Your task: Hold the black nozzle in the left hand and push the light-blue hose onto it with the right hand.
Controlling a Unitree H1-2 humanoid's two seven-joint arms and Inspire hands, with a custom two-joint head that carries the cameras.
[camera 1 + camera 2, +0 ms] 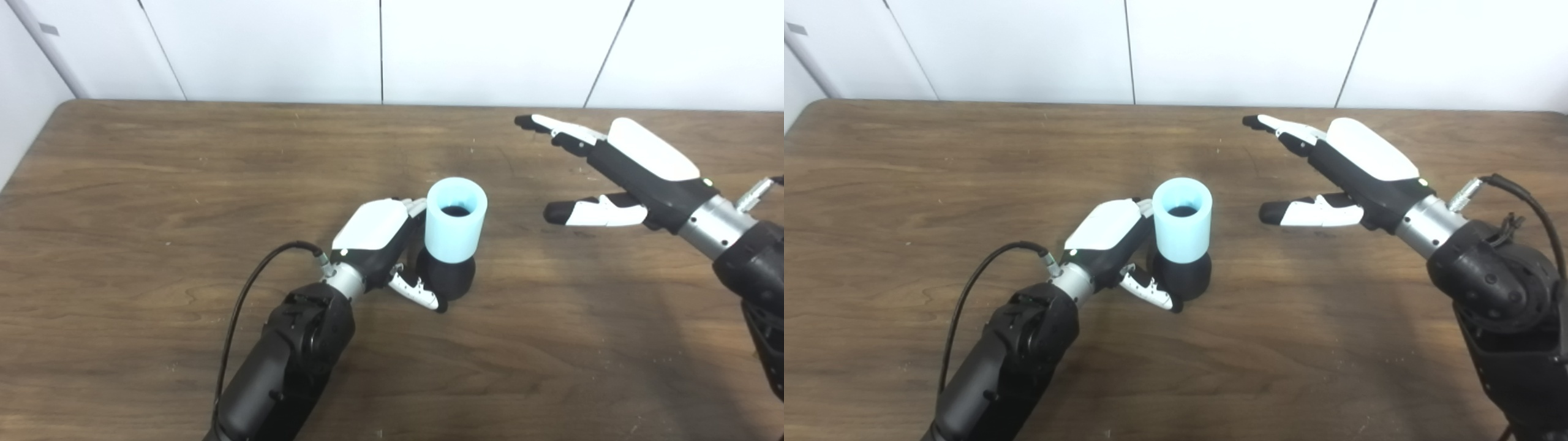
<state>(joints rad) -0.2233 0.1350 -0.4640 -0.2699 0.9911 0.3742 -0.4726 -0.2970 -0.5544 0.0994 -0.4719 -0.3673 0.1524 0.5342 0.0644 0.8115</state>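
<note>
1. The place looks like a robot lab or test room – not a home.
2. The wooden table (153,202) is a plain work surface with a worn brown top and small white specks on it.
3. Behind it stands a bare wall of white panels (1017,49) with thin dark seams – no decoration, no furniture.
4. A loose black cable (245,306) runs along the robot arm.

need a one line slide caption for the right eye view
Left hand lets go of the black nozzle with the light-blue hose seated on top, while the open right hand hovers apart over the wooden table.
</note>
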